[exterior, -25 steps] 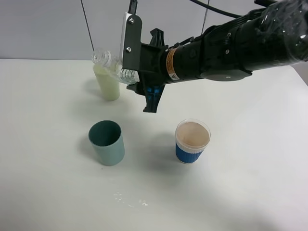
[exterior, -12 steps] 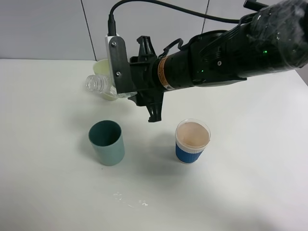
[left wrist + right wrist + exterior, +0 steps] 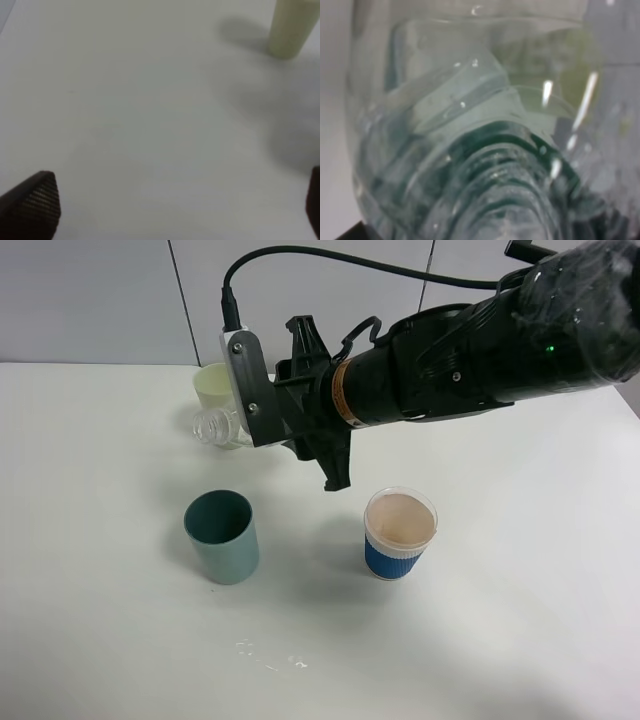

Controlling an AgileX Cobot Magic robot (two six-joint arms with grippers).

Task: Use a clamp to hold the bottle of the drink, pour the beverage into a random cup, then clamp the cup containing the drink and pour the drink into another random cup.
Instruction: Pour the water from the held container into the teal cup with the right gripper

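Observation:
My right gripper [image 3: 246, 412], with its whitish finger plate [image 3: 247, 380] showing, reaches across from the right and is shut on the clear bottle [image 3: 214, 427]. The bottle lies tipped on its side in the air, its open neck pointing left, above and behind the teal tumbler [image 3: 222, 537]. In the right wrist view the bottle [image 3: 485, 140] fills the picture, clear and ribbed with a green tint. The blue-sleeved cup [image 3: 399, 533] stands to the right of the tumbler, below the arm. My left gripper [image 3: 172, 210] hangs open over bare table, with only its dark fingertips [image 3: 32, 202] in sight.
A pale yellow-green cup [image 3: 215, 388] stands upright at the back, right behind the bottle's neck, and it also appears as the cup [image 3: 292, 27] in the left wrist view. A few water drops [image 3: 270, 658] lie on the white table [image 3: 520, 620] near the front.
The right wrist has rolled over, tipping the bottle from neck-up to lying sideways. Its neck has dropped from above the yellow-green cup to in front of it. The cups have not moved.

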